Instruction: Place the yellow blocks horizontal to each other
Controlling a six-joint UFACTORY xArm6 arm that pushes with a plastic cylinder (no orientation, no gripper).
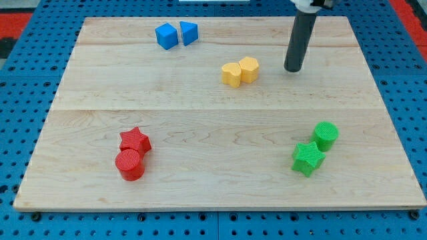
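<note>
Two yellow blocks sit touching near the board's upper middle: a yellow heart-shaped block [231, 74] on the left and a yellow hexagonal block [249, 69] on the right, slightly higher in the view. My tip [293, 69] rests on the board to the right of the yellow hexagonal block, a short gap apart from it. The dark rod rises from the tip to the view's top edge.
A blue cube [166, 36] and a blue triangular block [189, 32] sit at the top left. A red star [135, 140] and red cylinder [130, 164] sit at the bottom left. A green cylinder [326, 135] and green star [307, 159] sit at the bottom right. The wooden board [213, 193] lies on blue pegboard.
</note>
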